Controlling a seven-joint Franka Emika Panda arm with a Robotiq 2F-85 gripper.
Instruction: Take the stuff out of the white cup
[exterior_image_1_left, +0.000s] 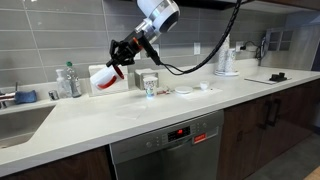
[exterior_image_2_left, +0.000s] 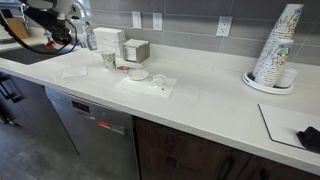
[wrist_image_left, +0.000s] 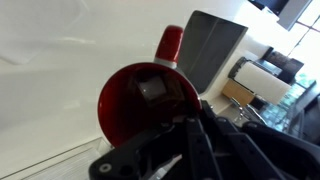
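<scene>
White cup (exterior_image_1_left: 102, 76), red inside, sideways in grip of tool (exterior_image_1_left: 116, 70), above counter (exterior_image_1_left: 120, 120) w/ open room below

The white countertop (exterior_image_2_left: 215, 105) has a sink (exterior_image_1_left: 20, 125) sunk into one end, with a couple of bottles (exterior_image_1_left: 68, 80) right by it. In an exterior view a paper cup (exterior_image_2_left: 109, 60) stands just in front of two boxes (exterior_image_2_left: 112, 42) at the far wall. A small flat lid lies just right of the cup, and way off right there's a tall stack of cups (exterior_image_2_left: 275, 48).
</scene>
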